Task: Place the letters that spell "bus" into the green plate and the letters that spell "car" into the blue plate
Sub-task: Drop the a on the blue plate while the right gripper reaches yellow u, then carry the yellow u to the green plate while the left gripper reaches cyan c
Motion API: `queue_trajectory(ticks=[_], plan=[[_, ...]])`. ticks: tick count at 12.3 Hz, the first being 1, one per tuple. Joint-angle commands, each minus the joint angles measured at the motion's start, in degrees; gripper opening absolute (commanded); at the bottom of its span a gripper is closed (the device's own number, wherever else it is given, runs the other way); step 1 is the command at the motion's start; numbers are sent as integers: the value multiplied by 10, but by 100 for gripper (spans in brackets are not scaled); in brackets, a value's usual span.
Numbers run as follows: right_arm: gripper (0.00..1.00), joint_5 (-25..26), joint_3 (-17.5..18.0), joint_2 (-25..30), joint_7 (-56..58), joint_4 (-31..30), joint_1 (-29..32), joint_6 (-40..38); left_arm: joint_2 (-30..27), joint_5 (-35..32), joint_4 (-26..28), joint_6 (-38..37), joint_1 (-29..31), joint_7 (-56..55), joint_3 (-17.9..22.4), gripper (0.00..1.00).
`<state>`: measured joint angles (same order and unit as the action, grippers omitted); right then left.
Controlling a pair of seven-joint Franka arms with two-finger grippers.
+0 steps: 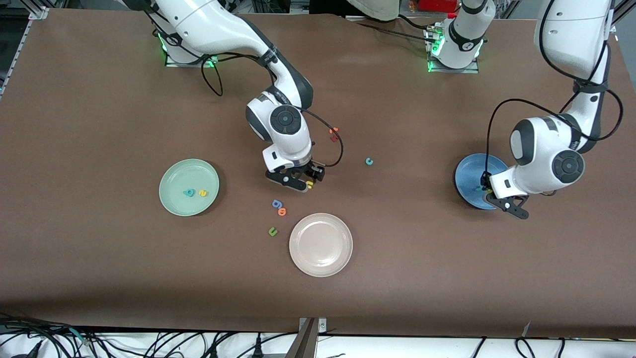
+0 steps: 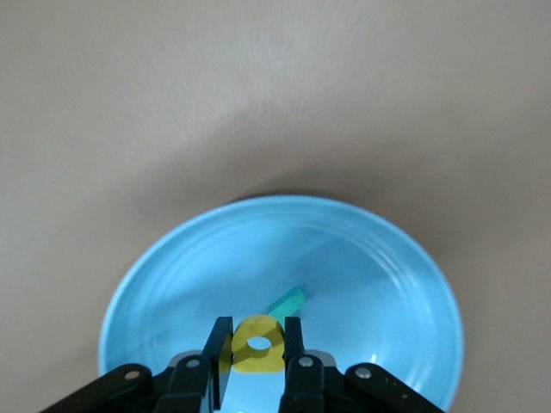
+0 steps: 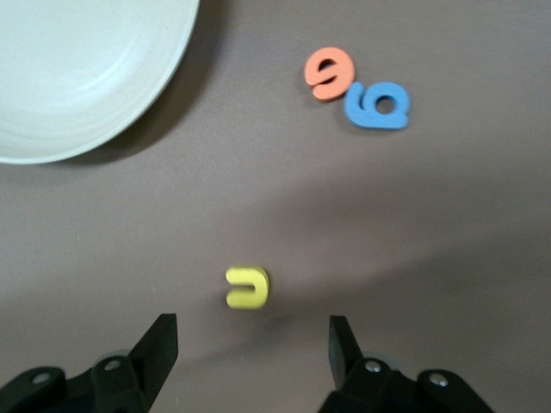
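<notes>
**Left arm grips the yellow "a" over the blue plate; right jaws open above a yellow letter**

Your left gripper [image 2: 257, 357] hangs over the round medium-blue plate [image 2: 362, 258], jaws closed on a small yellow foam letter "a" [image 2: 256, 342]. A teal foam letter [image 2: 287, 302] lies in the plate just ahead of the fingertips.

Your right gripper [image 3: 252, 344] hovers over the brown table, jaws spread wide. A small yellow foam "u" [image 3: 246, 287] lies on the table just ahead of the gap between them, untouched. Farther out from those jaws you see an orange foam letter [image 3: 330, 73] touching a blue foam letter [image 3: 379, 105], and the beige plate's rim [image 3: 103, 129].

The round pale mint-green plate [image 1: 174, 199] already holds a teal letter [image 1: 189, 193] and a yellow letter [image 1: 202, 193]. A teal "c" [image 1: 368, 161] lies on the table between the two arms.
</notes>
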<state>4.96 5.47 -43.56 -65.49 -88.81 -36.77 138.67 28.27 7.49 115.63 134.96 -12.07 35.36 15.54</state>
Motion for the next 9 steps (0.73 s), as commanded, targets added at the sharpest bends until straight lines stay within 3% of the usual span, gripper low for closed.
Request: queue_trajectory(ticks=[1, 3, 4, 5, 6, 9], plan=[[79, 15, -3, -31, 0, 11, -1, 43, -2, 17, 40, 54, -1, 16, 1, 14], [72, 46, -3, -38, 0, 11, -3, 48, -2, 17, 43, 55, -1, 19, 1, 16], [65, 50, -3, -39, -1, 10, -3, 48, -2, 18, 42, 54, 1, 29, 1, 25], [59, 50, -3, -43, -2, 10, -4, 48, -2, 18, 40, 54, 1, 30, 1, 82], [52, 50, -3, -44, 0, 10, -6, 48, -4, 18, 40, 53, 1, 30, 1, 99], [31, 51, -3, -50, 4, 10, -7, 48, -22, 18, 32, 29, -11, -2, -9, 99]])
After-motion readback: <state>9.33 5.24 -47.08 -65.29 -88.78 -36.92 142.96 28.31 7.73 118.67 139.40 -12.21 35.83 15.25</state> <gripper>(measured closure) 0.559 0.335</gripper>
